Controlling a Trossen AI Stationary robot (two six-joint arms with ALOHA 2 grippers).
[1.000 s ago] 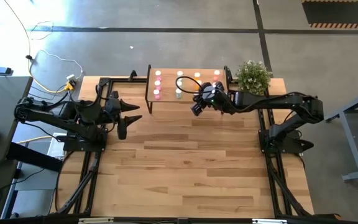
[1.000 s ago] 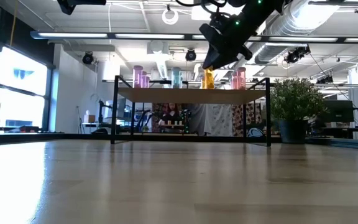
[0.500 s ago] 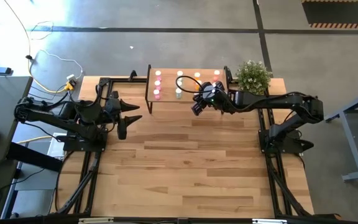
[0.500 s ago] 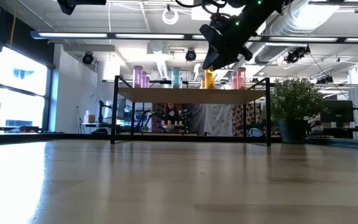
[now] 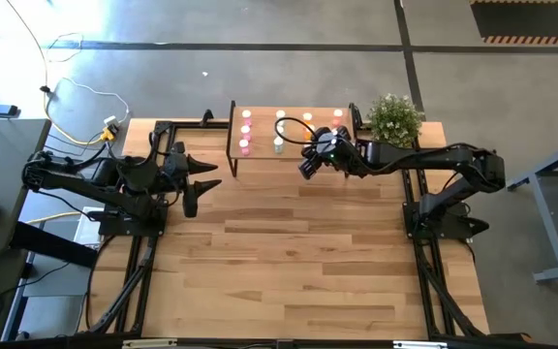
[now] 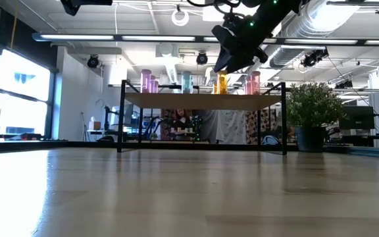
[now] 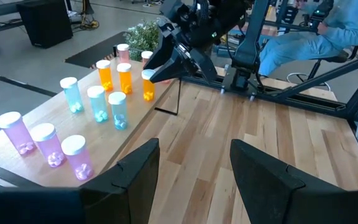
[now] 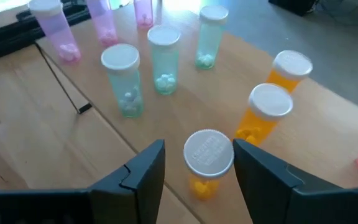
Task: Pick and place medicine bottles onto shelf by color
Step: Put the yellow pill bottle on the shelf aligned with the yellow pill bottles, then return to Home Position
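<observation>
The light-wood shelf (image 5: 260, 121) stands at the table's far edge with several white-capped bottles upright on it: pink (image 7: 48, 146), pale green (image 7: 98, 102), orange (image 7: 124, 78) and red-pink (image 7: 123, 51). My right gripper (image 8: 199, 146) is open at the shelf's near edge (image 5: 307, 163), slanting down from above. Its fingers stand on either side of the nearest orange bottle (image 8: 207, 163), which stands on its base on the shelf (image 6: 222, 83). My left gripper (image 5: 201, 184) waits open and empty at the table's left. My right gripper's fingers stand on either side of the orange bottle's white cap (image 8: 209, 152). A gap shows between the cap and one finger (image 8: 148, 165). I cannot tell whether the other finger (image 8: 253, 165) touches the cap. The bottle stands upright on the shelf.
A potted plant (image 5: 393, 118) stands at the shelf's right end. The other orange bottles (image 8: 267, 115) and the pale green ones (image 8: 124, 78) stand close beyond my right gripper. A seated person (image 7: 328, 31) shows beyond the table. Bare tabletop (image 5: 298, 252) lies in front of the shelf.
</observation>
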